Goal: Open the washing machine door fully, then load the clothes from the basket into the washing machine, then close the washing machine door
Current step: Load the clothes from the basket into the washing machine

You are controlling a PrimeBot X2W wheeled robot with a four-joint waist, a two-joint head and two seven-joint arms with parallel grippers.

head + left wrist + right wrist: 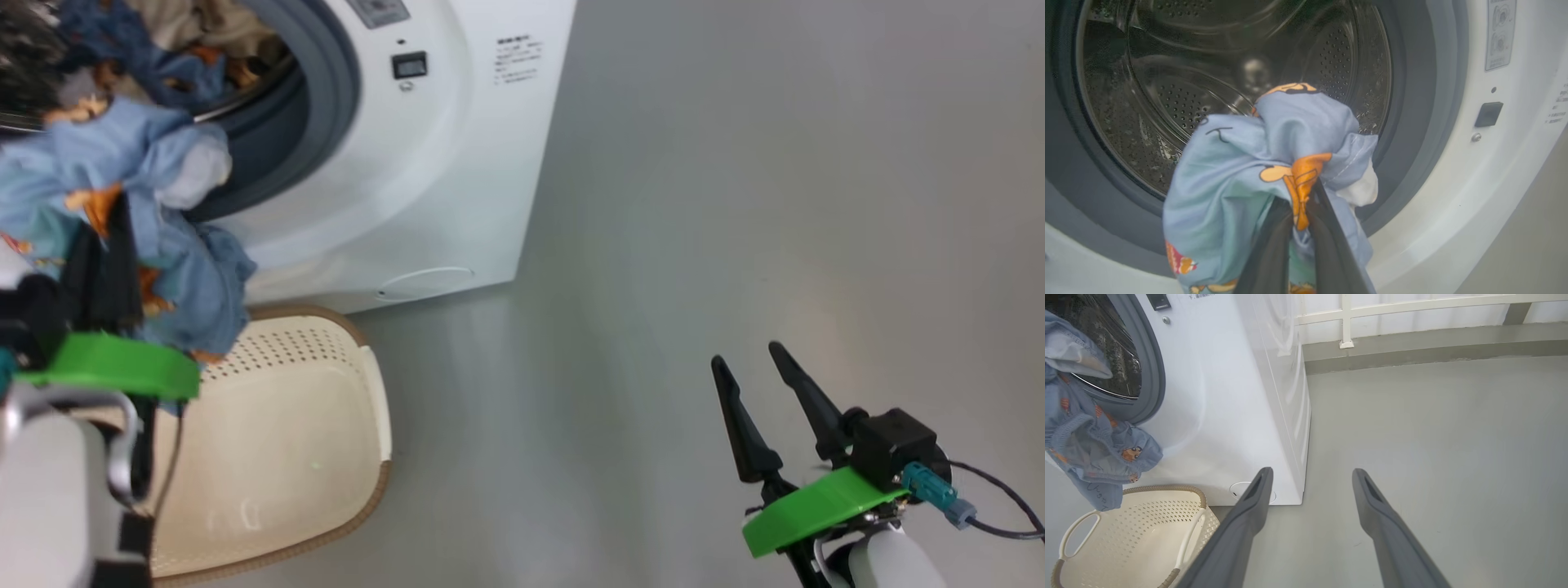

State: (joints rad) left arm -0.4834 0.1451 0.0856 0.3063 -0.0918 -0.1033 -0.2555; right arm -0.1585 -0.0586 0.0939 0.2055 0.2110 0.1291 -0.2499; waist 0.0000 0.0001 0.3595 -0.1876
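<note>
The left claw (1302, 196), pinching a bundle of light-blue cartoon-print clothes (1237, 179), holds it at the grey-ringed mouth of the white front-loading washing machine (408, 180), above the cream perforated plastic basket (286, 441), seemingly to unload it into the basket, while the right claw (745, 355) hangs spread and empty over the grey floor (735, 204).

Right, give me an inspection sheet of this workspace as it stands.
Surface: smooth grey floor.
Job's things: washing machine mouth open; light blue clothes hang in front of it; basket below, no clothes in its visible part.
Clutter: nothing seen.
Grippers: left gripper shut on the clothes; right gripper open, holding nothing, over the floor.
Cables: dark cable looping from the right wrist.
Surroundings: white railing on a grey kerb.
</note>
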